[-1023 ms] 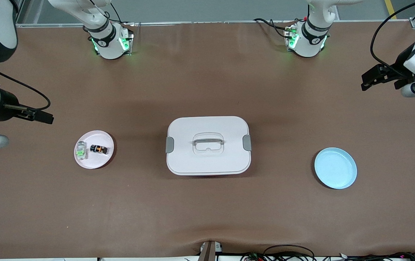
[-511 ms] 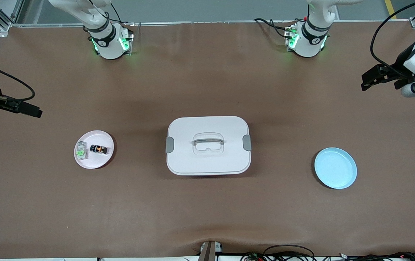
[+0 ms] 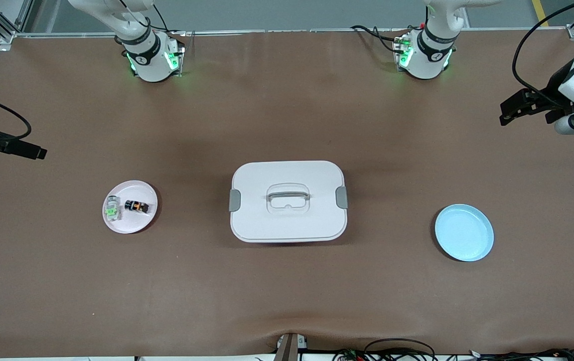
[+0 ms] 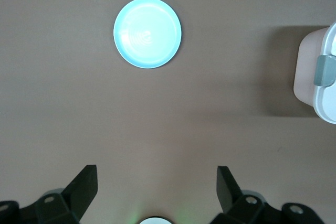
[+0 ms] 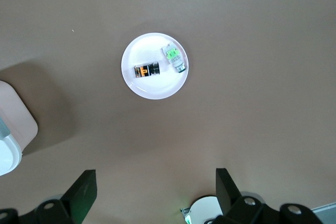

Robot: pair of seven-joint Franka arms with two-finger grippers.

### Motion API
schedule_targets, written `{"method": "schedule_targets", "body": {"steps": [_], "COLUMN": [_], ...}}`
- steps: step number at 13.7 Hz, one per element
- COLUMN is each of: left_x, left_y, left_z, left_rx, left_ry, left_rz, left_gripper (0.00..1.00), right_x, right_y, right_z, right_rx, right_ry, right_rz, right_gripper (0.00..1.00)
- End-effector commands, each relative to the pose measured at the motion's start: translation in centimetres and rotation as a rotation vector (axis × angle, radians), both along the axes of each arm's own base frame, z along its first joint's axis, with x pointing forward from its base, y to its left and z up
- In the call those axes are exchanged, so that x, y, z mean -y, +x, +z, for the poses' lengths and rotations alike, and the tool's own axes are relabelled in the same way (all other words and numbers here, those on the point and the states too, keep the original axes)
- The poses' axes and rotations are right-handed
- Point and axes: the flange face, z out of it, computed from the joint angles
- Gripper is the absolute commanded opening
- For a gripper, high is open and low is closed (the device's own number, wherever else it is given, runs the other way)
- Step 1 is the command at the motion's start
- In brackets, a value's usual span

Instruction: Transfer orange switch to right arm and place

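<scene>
R gripper (image 3: 28, 151) hangs over the R-arm end edge of the table (image 3: 287, 291), fingers apart, holding nothing. Orange switch (image 3: 136, 206) lies on the pink plate (image 3: 131, 224) w/ a whitish green-marked piece (image 3: 112, 208) beside it. White lidded box (image 3: 287, 201) mid-table. Blue plate (image 3: 464, 232) toward L-arm end. L gripper (image 3: 518, 106) over that end edge, fingers apart, empty.

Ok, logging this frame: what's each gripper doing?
Left gripper: open, holding nothing, above bare table.
Right gripper: open, holding nothing.
</scene>
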Motion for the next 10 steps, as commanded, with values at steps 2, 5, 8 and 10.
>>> {"method": "schedule_targets", "body": {"steps": [2, 5, 8, 10], "left_x": [0.1, 0.6, 0.7, 0.7], "left_y": [0.5, 0.6, 0.5, 0.6], "left_z": [0.7, 0.6, 0.6, 0.7], "left_rx": [0.004, 0.008, 0.008, 0.011], "left_ry": [0.001, 0.056, 0.056, 0.056], "left_rz": [-0.012, -0.030, -0.033, -0.033], "left_gripper": [1.00, 1.00, 1.00, 1.00], "right_x": [-0.3, -0.7, -1.1, -1.9], "right_y": [-0.7, -0.8, -1.3, -1.4], "right_z": [-0.3, -1.1, -1.3, -1.3], "right_rx": [-0.016, -0.026, -0.019, -0.014], "right_ry": [0.021, 0.023, 0.028, 0.023], "right_rz": [0.003, 0.008, 0.016, 0.028], "right_gripper": [1.00, 1.00, 1.00, 1.00]}}
